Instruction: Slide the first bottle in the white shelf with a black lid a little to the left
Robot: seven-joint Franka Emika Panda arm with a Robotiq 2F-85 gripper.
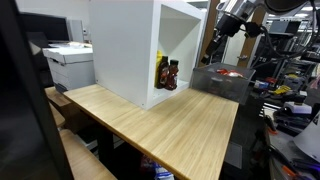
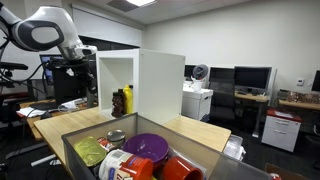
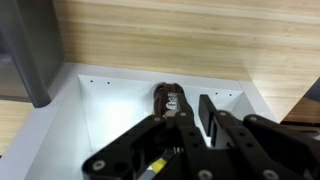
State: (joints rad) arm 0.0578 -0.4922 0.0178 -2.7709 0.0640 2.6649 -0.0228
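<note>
In an exterior view the first bottle [image 1: 172,75] stands inside the white shelf [image 1: 125,50] at its open face, just beside a bottle with a yellow part [image 1: 160,68], toward the far end of the table [image 1: 170,130]. The tool [image 1: 212,48] hangs beyond that edge, well apart, so the slide has not begun. In the wrist view its fingers [image 3: 208,118] seem apart, holding nothing and aimed at the bottle.
</note>
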